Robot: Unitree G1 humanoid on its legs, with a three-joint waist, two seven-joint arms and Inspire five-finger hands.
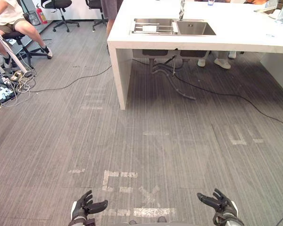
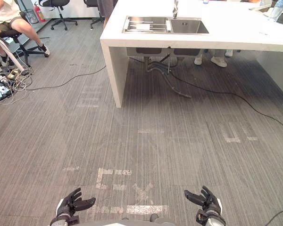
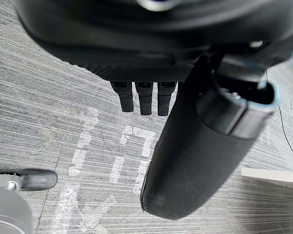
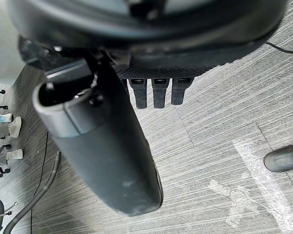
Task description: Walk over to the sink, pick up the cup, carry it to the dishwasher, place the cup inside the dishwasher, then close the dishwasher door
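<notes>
A steel double sink (image 1: pixel 173 27) is set into a white counter (image 1: pixel 236 33) far ahead, with a tap (image 1: pixel 181 9) behind it. A small white object (image 1: pixel 150 29), possibly the cup, lies on a wire rack in the sink's left basin. Both hands hang low over the grey floor, well short of the counter. My left hand (image 1: pixel 85 207) has relaxed fingers (image 3: pixel 145 100) and an extended thumb (image 3: pixel 200 151), and holds nothing. My right hand (image 1: pixel 221 203) is the same, its fingers (image 4: pixel 158 92) straight and empty.
The counter's white end panel (image 1: pixel 120 75) stands ahead on the left. Grey hoses (image 1: pixel 172 77) and black cables (image 1: pixel 75 80) trail across the floor. A seated person (image 1: pixel 12 23) and office chairs (image 1: pixel 59 7) are at far left; shoes (image 1: pixel 221 62) show behind the counter. Worn tape marks (image 1: pixel 127 181) lie near me.
</notes>
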